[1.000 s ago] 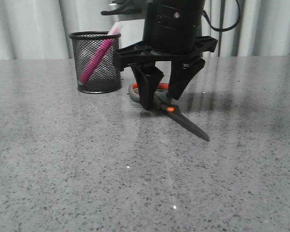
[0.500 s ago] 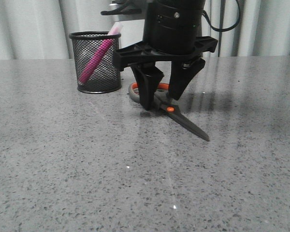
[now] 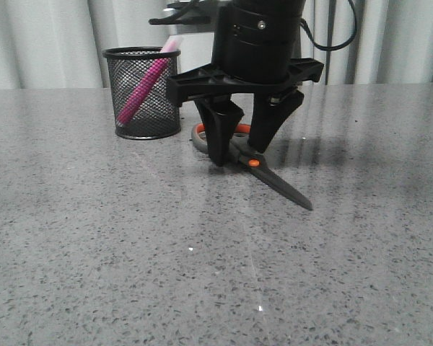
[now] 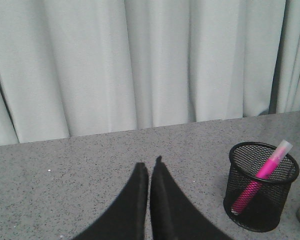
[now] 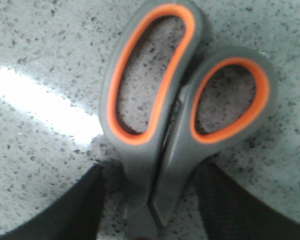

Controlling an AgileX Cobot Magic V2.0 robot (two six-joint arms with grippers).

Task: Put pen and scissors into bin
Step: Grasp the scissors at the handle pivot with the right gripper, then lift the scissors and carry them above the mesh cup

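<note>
The scissors (image 3: 249,160) lie flat on the grey speckled counter (image 3: 130,259), blades closed and pointing toward the camera, handle loops toward the wire-mesh bin (image 3: 142,92) just beside them. They look rigid and fairly light, but smooth plastic and steel will likely slip or pivot if pinched off-centre. The neck between the loops and the orange pivot seems the best hold.

The right tool (image 3: 238,148) stands over exactly that spot, its fingers spread on either side of the shanks; the right wrist view shows a gap on each side, so nothing is gripped yet.

The pink pen (image 3: 146,81) already leans inside the bin, cap above the rim.

The left tool (image 4: 149,172) hangs away from the scissors, its fingers pressed together and empty.
</note>
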